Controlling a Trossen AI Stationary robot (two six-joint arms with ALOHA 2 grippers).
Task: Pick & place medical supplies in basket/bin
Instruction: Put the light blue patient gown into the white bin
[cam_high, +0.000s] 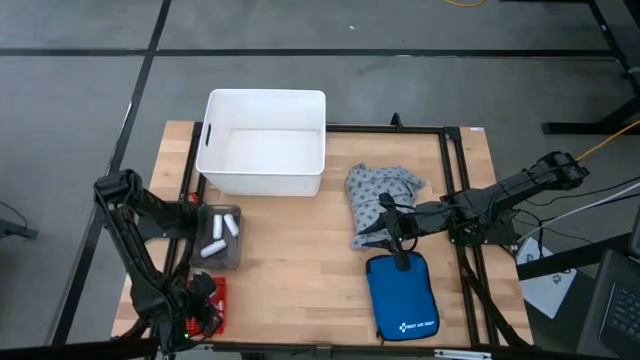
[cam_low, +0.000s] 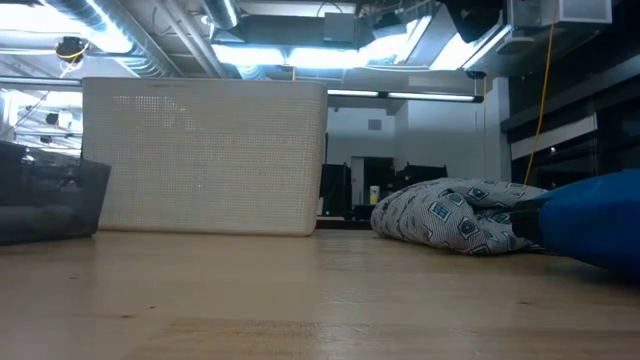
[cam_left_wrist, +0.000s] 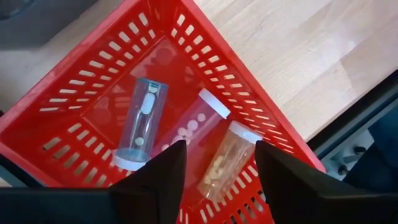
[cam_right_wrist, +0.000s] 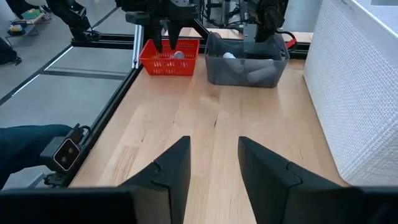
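Red basket (cam_left_wrist: 93, 93) at seven o'clock holds three vials (cam_left_wrist: 142, 121), which we judge light and slippery, best gripped mid-barrel; the left gripper (cam_left_wrist: 217, 171) hovers open and empty above, the right gripper (cam_right_wrist: 214, 165) open and empty by the garment (cam_high: 380, 200).

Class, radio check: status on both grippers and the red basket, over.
Left gripper open over red basket, three vials inside. Right gripper open, empty, beside garment. Nothing blocking.

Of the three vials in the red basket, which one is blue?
The blue-tinted vial on the outside of the row, apart from the other two. The middle vial looks reddish and the third vial amber; both hold small pale pills.
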